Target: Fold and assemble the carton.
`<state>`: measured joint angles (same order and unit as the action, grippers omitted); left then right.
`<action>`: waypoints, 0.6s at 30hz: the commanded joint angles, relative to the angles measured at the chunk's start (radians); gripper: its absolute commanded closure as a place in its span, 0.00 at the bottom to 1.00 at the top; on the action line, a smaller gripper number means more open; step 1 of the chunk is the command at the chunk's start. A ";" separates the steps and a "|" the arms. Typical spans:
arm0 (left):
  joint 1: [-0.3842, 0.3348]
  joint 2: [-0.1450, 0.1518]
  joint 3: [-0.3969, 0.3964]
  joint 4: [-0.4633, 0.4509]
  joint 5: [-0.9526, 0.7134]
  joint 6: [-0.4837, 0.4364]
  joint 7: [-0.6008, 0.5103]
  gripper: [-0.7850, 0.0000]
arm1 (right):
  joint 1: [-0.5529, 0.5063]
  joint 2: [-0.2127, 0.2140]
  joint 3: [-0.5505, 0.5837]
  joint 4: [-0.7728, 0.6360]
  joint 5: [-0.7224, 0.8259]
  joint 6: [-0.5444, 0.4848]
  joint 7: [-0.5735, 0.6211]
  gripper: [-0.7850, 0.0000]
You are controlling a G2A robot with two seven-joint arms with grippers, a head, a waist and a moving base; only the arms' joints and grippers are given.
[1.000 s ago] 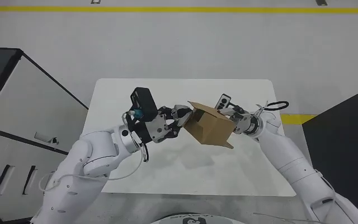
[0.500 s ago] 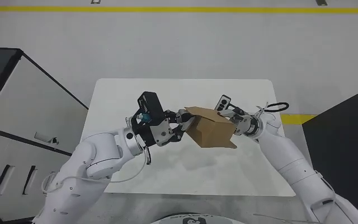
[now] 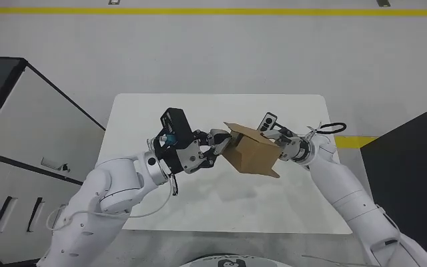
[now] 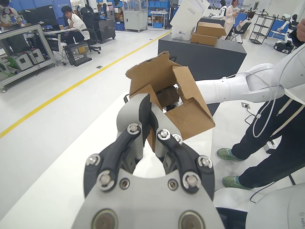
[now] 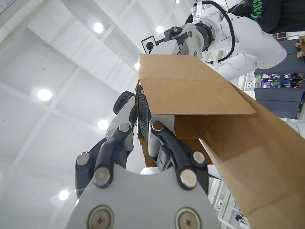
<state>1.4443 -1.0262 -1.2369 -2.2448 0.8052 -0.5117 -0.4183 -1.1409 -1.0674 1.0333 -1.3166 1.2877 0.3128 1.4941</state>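
Observation:
A brown cardboard carton [image 3: 252, 151] hangs above the middle of the white table [image 3: 200, 113], held between both arms, its flaps loose. My left gripper [image 3: 222, 139] is shut on a flap at the carton's left end; in the left wrist view the gripper [image 4: 149, 110] pinches the cardboard edge and the carton [image 4: 171, 96] opens away with flaps spread. My right gripper [image 3: 275, 138] is shut on the carton's right end; in the right wrist view the gripper [image 5: 140, 110] clamps a wall of the carton [image 5: 190, 89], with the left arm's gripper beyond it.
A dark cabinet [image 3: 27, 120] stands left of the table and a black block [image 3: 400, 173] to its right. A yellow floor line [image 3: 213, 11] runs behind. A person's legs [image 4: 262, 132] stand beside the table in the left wrist view.
The carton tilted flatter half a second ago and has tipped back to nearly its earlier pose. The left wrist swung with it; both grips held.

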 commanded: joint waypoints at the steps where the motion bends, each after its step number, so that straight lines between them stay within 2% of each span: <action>1: -0.003 0.000 0.008 0.000 0.009 -0.002 -0.006 1.00 | -0.001 -0.001 0.001 -0.002 -0.004 0.001 -0.002 1.00; 8: -0.012 -0.002 0.021 0.006 0.016 0.002 -0.006 1.00 | -0.004 -0.005 0.005 -0.004 -0.012 0.006 -0.002 1.00; 18: -0.007 -0.001 -0.002 0.007 0.011 0.005 -0.001 1.00 | -0.003 -0.011 0.019 0.008 -0.017 0.001 -0.005 1.00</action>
<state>1.4363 -1.0270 -1.2396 -2.2376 0.8163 -0.5051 -0.4193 -1.1440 -1.0776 1.0518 -1.3089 1.2706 0.3137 1.4890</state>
